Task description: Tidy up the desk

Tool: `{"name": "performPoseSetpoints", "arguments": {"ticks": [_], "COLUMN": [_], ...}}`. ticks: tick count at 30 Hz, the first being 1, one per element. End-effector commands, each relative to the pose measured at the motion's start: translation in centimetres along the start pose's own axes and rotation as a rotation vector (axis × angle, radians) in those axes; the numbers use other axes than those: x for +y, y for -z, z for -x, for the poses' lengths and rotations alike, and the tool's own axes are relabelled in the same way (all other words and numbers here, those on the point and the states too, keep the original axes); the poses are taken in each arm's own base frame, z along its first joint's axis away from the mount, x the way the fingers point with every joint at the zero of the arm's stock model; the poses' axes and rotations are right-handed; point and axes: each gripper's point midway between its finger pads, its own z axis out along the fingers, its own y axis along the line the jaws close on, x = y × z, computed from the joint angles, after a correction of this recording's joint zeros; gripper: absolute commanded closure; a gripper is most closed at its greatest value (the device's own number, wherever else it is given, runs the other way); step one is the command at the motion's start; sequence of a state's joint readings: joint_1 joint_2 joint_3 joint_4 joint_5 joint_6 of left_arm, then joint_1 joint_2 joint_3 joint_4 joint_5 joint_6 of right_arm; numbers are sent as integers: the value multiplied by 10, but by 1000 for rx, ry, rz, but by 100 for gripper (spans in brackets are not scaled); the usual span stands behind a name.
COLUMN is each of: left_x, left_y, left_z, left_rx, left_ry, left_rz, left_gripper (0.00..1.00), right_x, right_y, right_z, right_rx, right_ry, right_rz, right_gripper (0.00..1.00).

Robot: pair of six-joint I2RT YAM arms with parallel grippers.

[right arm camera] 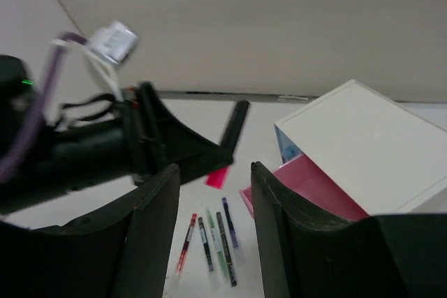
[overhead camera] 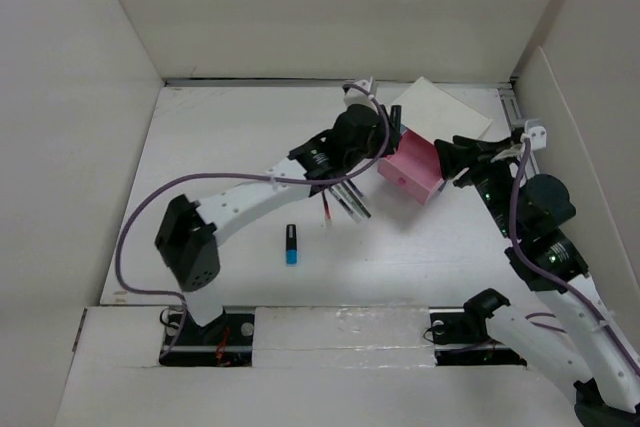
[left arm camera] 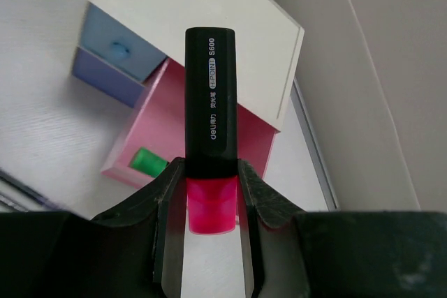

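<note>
**Top external view: left gripper holds highlighter over open pink drawer**

Top external: the white tabletop (overhead camera: pixel 220 147) fills the work area, walled by white panels (overhead camera: pixel 70 97) on the left, back and right. Both arm bases sit at its near edge.

- Left gripper (overhead camera: pixel 388 137) reaches to the back right, above the pink drawer (overhead camera: pixel 410 172) of the small white box (overhead camera: pixel 445 107).
- Left wrist: the jaws are pinching a black highlighter (left arm camera: pixel 210 102) at its pink end. The black body points up across the camera's view, with "S600" printed on it.
- Pink drawer is pulled out of the box. A green item (left arm camera: pixel 148 162) lies in its near corner.
- Light blue drawer (left arm camera: pixel 115 47) and purple drawer (left arm camera: pixel 105 78) are pushed in.
- Right gripper (overhead camera: pixel 450 157) is held well above the pink drawer, clear of it.
- Right wrist: its fingers (right arm camera: pixel 150 228) are part open, with nothing between them.
- A row of pens (right arm camera: pixel 209 239) lies on the tabletop left of the drawer.
- A blue-and-black marker (overhead camera: pixel 291 245) lies alone, nearer the arm bases and well apart from the box.
</note>
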State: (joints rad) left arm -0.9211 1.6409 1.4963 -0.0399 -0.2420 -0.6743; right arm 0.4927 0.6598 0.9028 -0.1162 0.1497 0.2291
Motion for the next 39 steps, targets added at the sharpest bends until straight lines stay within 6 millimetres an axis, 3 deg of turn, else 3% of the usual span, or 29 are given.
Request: {"name": "performPoseSetpoints", "arguments": {"ticks": [1, 2, 3, 4, 6, 7, 10, 17, 18, 22, 25, 27, 28, 30, 31, 32, 34, 35, 37, 38, 39], "left_x": [-38, -54, -54, -50, -59, -59, -60, -53, -52, -48, -40, -38, -47, -48, -57, -54, -61, -51, -41, -33, -14], "left_y": [-32, -52, -52, -66, -74, -82, -93, -85, -83, -79, -78, -74, -66, -60, -48, -44, -17, -11, 33, 43, 46], "left_z": [-10, -12, -12, -24, -22, -34, -38, -55, -51, -62, -65, -65, -60, -50, -39, -35, -10, -9, 33, 37, 24], "left_rx": [52, 67, 68, 90, 83, 101, 103, 79, 65, 85, 92, 74, 56, 19, -9, -26, -105, -130, -252, -269, -243], "left_ry": [35, 63, 63, 66, 87, 88, 117, 133, 139, 137, 129, 117, 98, 76, 59, 49, 19, 9, 27, 24, -13], "left_rz": [-149, -184, -184, -172, -188, -187, -181, -130, -122, -109, -81, -68, -83, -63, -83, -76, -86, -68, -49, -32, 12], "left_gripper": [93, 94, 94, 94, 94, 93, 94, 93, 92, 77, 70, 62, 50, 46, 44, 43, 42, 42, 46, 50, 53], "right_x": [1, 0, 0, 0, 0, 1, 0, -4, -4, -2, -2, -3, -3, -2, -2, -2, -2, -2, -1, -2, -1], "right_y": [13, 18, 18, 19, 21, 21, 21, 20, 20, 18, 17, 16, 16, 15, 14, 14, 13, 13, 9, 7, 5], "right_z": [18, 20, 19, 19, 19, 18, 12, 6, 6, 5, 3, 1, 0, 0, 0, 0, -1, -2, -5, -10, -13], "right_rx": [-27, -29, -26, -26, -23, -20, -6, 5, 4, 6, 8, 11, 12, 13, 12, 13, 11, 14, 15, 24, 31], "right_ry": [-5, -5, -5, -1, 5, 4, 8, 13, 14, 10, 10, 9, 8, 6, 5, 5, 1, 3, -1, -1, -1], "right_rz": [-7, -9, -10, -10, -8, -2, -3, -15, -15, -6, -5, -10, -12, -8, -6, -4, -5, -6, -2, -3, 0], "right_gripper": [49, 49, 49, 49, 49, 49, 49, 49, 49, 49, 49, 49, 49, 49, 49, 49, 49, 49, 49, 49, 53]}}
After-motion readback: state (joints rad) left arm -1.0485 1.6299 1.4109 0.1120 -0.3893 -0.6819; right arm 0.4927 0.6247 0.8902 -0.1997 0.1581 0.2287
